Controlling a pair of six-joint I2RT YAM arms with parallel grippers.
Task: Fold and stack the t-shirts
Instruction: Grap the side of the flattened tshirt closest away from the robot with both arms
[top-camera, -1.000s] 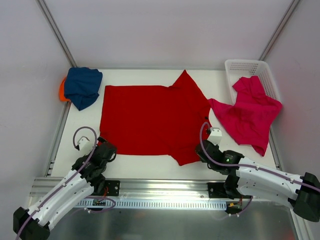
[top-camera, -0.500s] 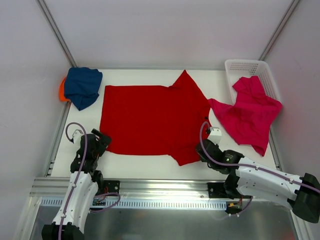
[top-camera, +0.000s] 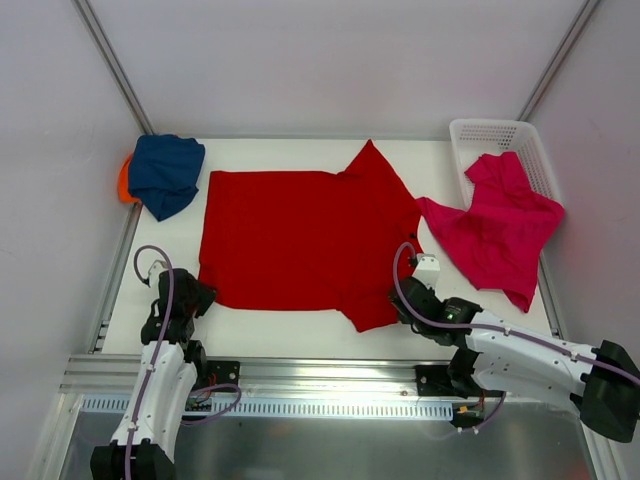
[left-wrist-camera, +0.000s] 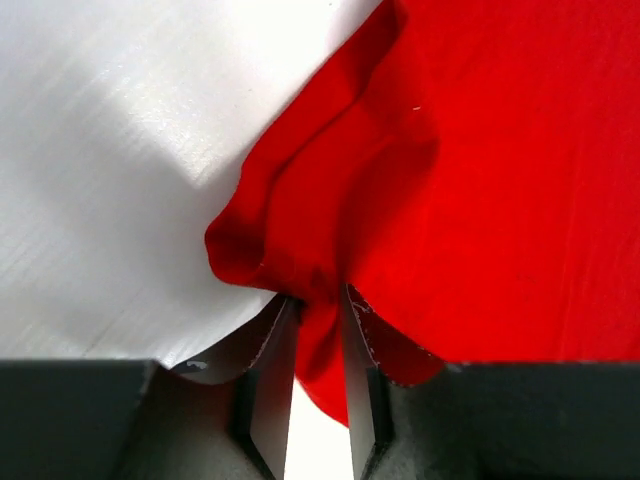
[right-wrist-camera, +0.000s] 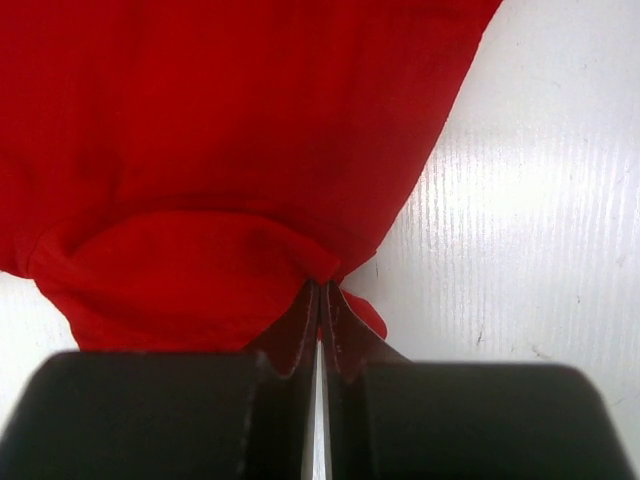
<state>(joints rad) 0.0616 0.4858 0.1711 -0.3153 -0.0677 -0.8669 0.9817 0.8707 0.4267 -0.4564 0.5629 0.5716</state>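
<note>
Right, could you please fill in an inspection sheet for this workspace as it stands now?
Surface: white table, nothing spilled.
Job's things: red t-shirt spread flat in the middle; navy t-shirt bunched over the orange t-shirt, far left corner; pink t-shirt draped over the white basket onto the table.
Clutter: the basket only, far right.
Grippers: left fingers pinch the red shirt's near left corner; right fingers shut on its near right edge.
Cables: purple cable loops at both wrists.
Surroundings: plain white walls; metal rail in front.
</note>
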